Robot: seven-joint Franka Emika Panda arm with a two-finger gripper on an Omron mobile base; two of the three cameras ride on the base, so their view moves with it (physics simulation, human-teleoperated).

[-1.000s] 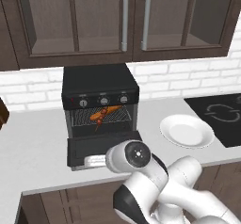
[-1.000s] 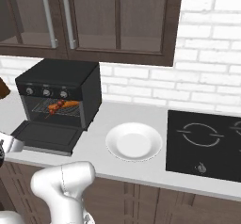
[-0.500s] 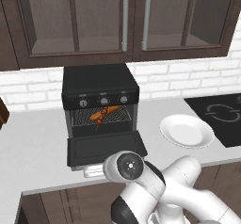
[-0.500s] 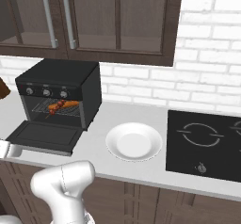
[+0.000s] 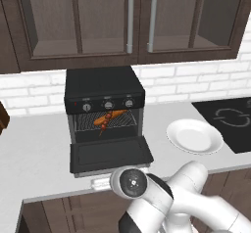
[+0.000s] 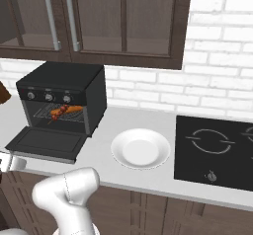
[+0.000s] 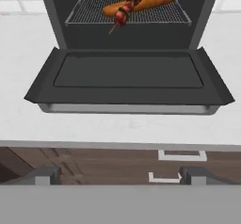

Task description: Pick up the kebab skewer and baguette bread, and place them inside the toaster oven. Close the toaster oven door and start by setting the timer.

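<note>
The gripper (image 7: 120, 176) is spread wide, holding nothing, below the counter's front edge. Ahead, the black toaster oven door (image 7: 128, 77) lies folded down; beyond it, the kebab skewer (image 7: 126, 10) crosses the baguette bread (image 7: 150, 3) on the rack.

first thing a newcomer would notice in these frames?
The toaster oven at the back of the counter, its door dropped flat open, with the baguette bread and the kebab skewer lying across it on the wire rack. Next, the white plate between the oven and the black cooktop. The gripper hangs open, low in front of the counter edge, facing the door.
</note>
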